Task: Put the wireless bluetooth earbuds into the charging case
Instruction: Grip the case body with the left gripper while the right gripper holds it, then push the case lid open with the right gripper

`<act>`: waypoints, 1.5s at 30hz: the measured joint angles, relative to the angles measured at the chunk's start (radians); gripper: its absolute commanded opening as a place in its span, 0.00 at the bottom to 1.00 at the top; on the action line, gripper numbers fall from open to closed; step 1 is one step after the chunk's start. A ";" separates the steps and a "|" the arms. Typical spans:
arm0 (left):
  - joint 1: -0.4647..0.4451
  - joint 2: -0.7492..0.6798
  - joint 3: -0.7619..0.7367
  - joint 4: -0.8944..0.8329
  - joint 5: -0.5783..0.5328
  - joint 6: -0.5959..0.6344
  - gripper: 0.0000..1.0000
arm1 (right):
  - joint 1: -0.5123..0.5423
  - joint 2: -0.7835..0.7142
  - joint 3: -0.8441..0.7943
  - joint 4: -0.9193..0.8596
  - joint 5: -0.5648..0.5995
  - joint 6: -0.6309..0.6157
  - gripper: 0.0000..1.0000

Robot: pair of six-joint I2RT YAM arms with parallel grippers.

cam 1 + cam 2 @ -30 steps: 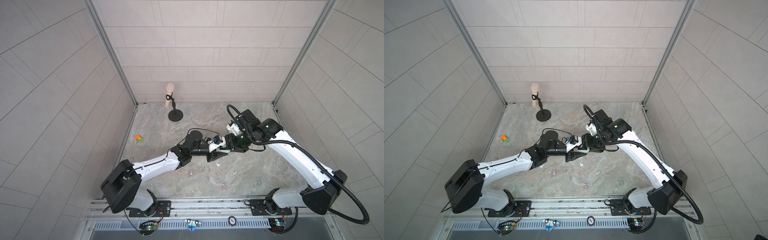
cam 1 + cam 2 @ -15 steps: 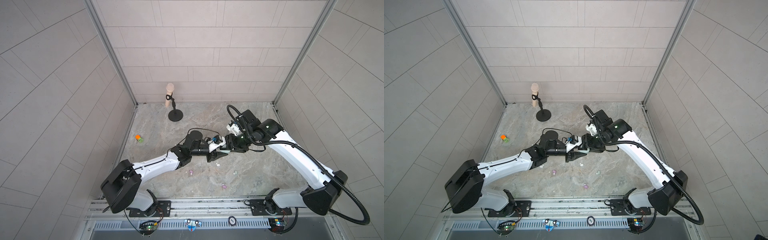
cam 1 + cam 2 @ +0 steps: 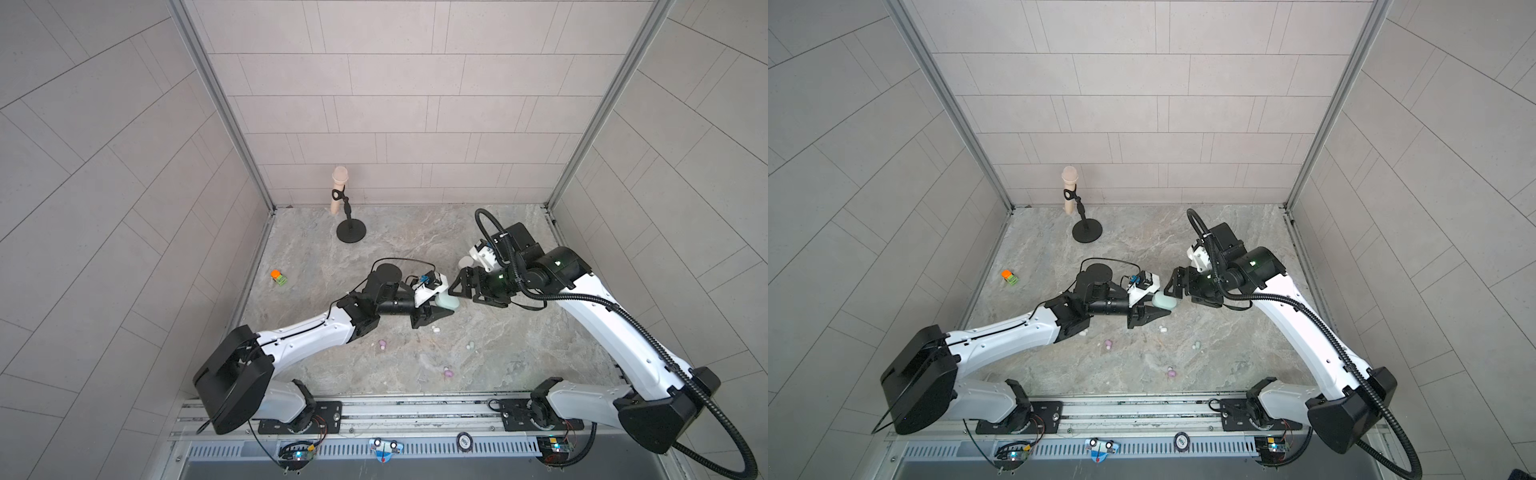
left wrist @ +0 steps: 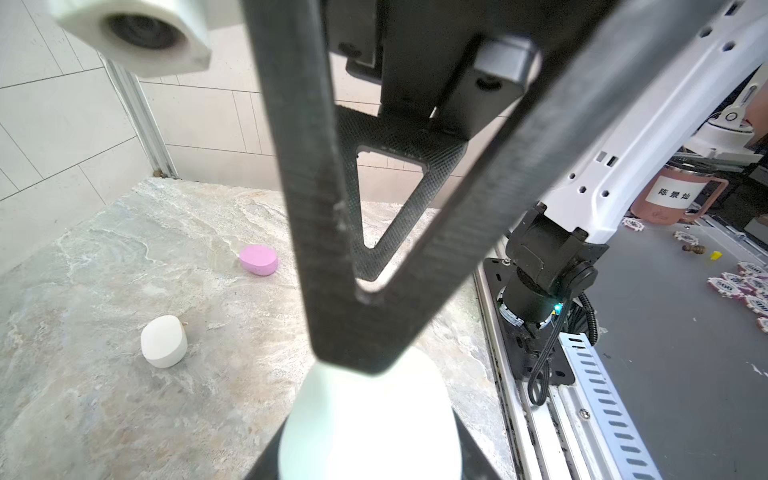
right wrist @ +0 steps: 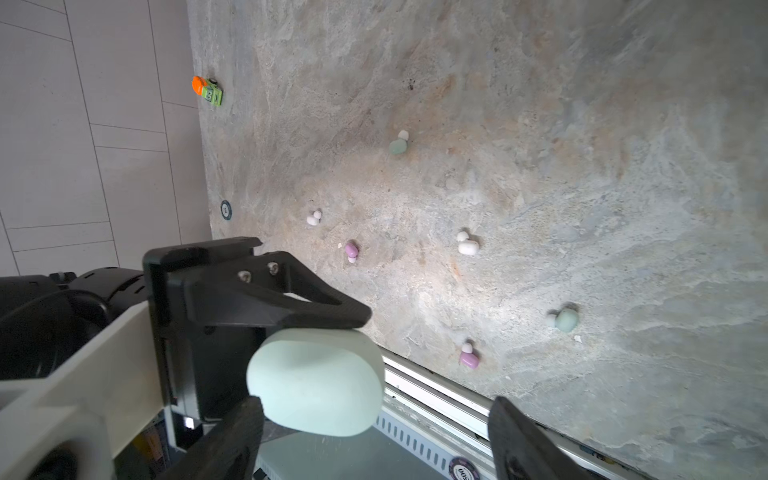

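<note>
grip: my left gripper (image 3: 441, 308) clenches the mint-green charging case (image 5: 316, 382) above the desk (image 3: 415, 249), steadying it for my right gripper (image 3: 1172, 286), released wide beside it; earbuds (image 5: 468, 246) lie loose toward the desk's front edge.

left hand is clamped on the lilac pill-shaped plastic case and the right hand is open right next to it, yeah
No, the pill-shaped plastic case is pale mint-green, not lilac; the right wrist view shows it. The left hand is clamped on it and the right hand is open next to it.
</note>
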 measured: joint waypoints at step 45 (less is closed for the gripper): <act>0.006 -0.060 -0.010 -0.193 0.205 -0.014 0.00 | 0.405 -0.203 -0.228 0.248 0.328 -0.417 0.72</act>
